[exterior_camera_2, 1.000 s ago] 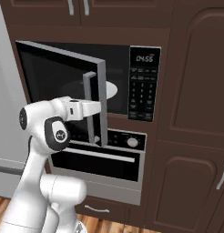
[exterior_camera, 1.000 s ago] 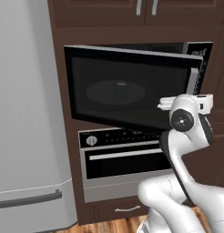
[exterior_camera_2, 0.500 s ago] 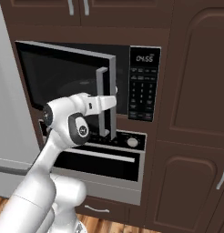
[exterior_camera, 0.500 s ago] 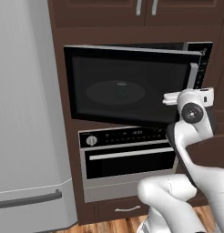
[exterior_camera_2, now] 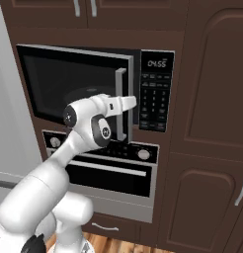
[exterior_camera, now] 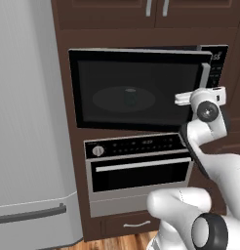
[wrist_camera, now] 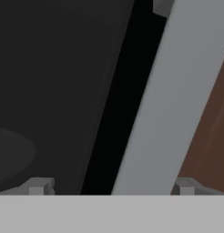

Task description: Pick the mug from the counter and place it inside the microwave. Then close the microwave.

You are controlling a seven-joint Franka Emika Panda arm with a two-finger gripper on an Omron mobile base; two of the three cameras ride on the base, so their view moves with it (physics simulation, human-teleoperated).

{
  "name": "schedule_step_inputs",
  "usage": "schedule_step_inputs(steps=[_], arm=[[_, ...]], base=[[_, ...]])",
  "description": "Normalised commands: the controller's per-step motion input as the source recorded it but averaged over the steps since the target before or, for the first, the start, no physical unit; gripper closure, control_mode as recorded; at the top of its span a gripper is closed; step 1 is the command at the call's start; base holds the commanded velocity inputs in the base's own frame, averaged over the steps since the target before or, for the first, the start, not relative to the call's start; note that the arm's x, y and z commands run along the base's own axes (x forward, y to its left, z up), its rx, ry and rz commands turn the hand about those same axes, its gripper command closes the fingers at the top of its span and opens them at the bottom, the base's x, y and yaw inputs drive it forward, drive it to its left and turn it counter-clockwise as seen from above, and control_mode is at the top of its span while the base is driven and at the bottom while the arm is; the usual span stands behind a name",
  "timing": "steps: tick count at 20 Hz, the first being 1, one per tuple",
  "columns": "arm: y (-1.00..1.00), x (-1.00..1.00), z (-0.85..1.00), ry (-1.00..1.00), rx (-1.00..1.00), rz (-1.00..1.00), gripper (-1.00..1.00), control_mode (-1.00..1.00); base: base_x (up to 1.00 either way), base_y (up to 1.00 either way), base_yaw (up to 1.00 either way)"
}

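Closing the microwave door, mug seen dimly behind the glass

Hidden or unclear: gripper [wrist_camera: 109, 189] tips barely clear the bottom edge of the hand view, two small grey stubs set wide apart with nothing between them. From the base views the fingers are blocked by the hand's own body. Mug [exterior_camera: 130, 96] reads as a small dark cylinder through the tinted glass, standing on the turntable plate [exterior_camera: 123, 100]; colour and handle too dim to make out.

Microwave [exterior_camera_2: 94, 89]: black, built in, dark glass door [exterior_camera: 136, 90] in a grey frame, grey vertical door handle [exterior_camera_2: 121, 104] at its free edge. Button panel [exterior_camera_2: 155, 94] with digital display to the right of it. Door stands slightly ajar, a thin dark gap at the handle side. Hand is close beside the door handle; contact cannot be told.

Below: oven [exterior_camera: 139, 168] with knob and bar handle. Grey fridge [exterior_camera: 24, 122] to the left.

Change from earlier frames: door was swung further out; now nearly flush. Arm has moved with it toward the panel.
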Motion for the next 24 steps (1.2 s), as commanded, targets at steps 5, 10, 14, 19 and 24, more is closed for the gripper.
schedule_step_inputs(steps=[5, 10, 14, 19, 24], arm=[[-0.03, 0.35, 0.13, 0.02, 0.0, 0.01, -1.0, -1.0], [-0.01, 0.36, 0.08, 0.03, 0.0, 0.0, -1.0, -1.0], [-0.03, 0.42, 0.0, 0.0, 0.0, 0.0, -1.0, -1.0], [-0.01, 0.39, 0.0, 0.01, 0.0, 0.0, -1.0, -1.0], [-0.08, 0.5, 0.0, 0.0, 0.0, 0.0, -1.0, -1.0]], base=[[0.0, 0.0, 0.0], [0.0, 0.0, 0.0], [0.0, 0.0, 0.0], [0.0, 0.0, 0.0], [0.0, 0.0, 0.0]])
